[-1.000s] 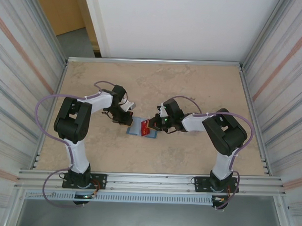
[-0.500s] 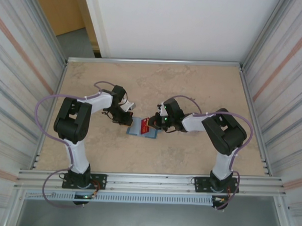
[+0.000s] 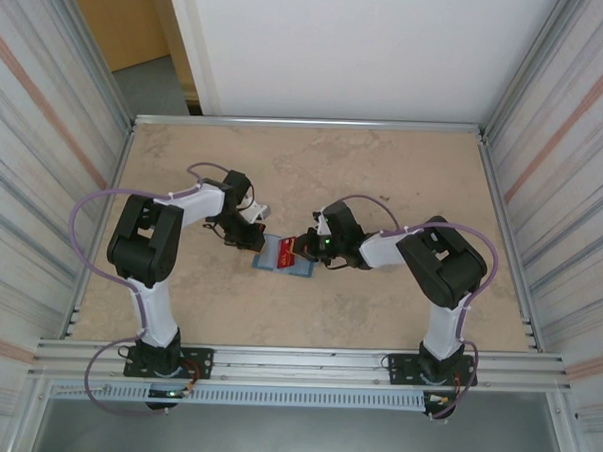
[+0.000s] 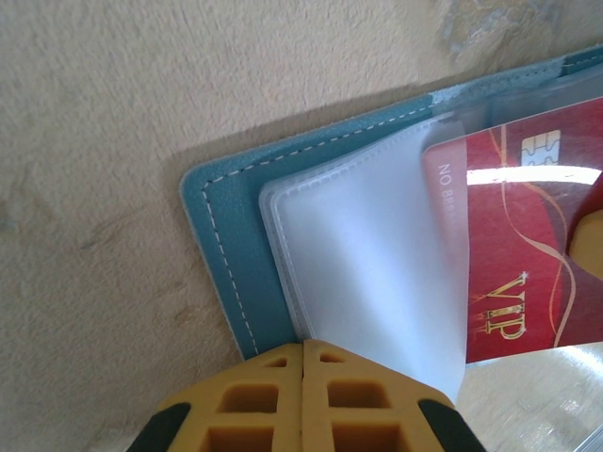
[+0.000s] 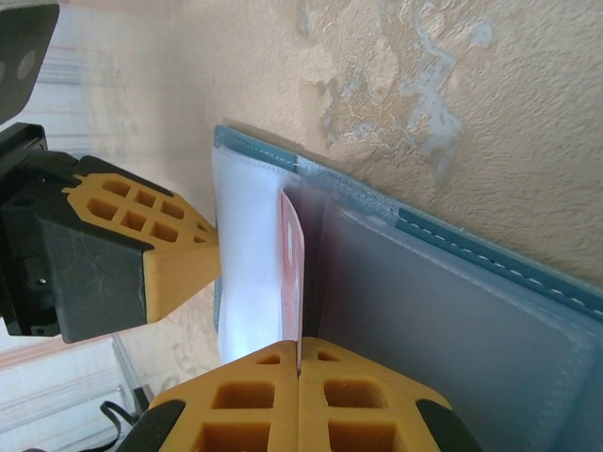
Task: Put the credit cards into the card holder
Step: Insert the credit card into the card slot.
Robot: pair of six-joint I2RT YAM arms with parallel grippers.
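The card holder (image 3: pixel 280 257) is found lying open near the middle of the desk (image 3: pixel 384 180), well apart from every edge and between the two arms. The left tool (image 4: pixel 303 363) is closed tight, with its fingertips pinched, as far as can be judged, on the near edge of the clear sleeve (image 4: pixel 367 273) inside the holder, so that the sleeve appears raised. The right tool (image 5: pixel 299 363) is likewise closed, and a red card (image 5: pixel 293 273) is gripped on edge by its trailing end. In the left wrist view a narrow strip of the card's leading edge is seen under the sleeve's free edge, the remainder being exposed. The step in hand is judged to be insertion of this card into the sleeve pocket, barely begun. For the next move the card is to be pushed further in, square to the opening, with the sleeve held up; release is called for only once the card is seated, and buckling of the sleeve is to be guarded against
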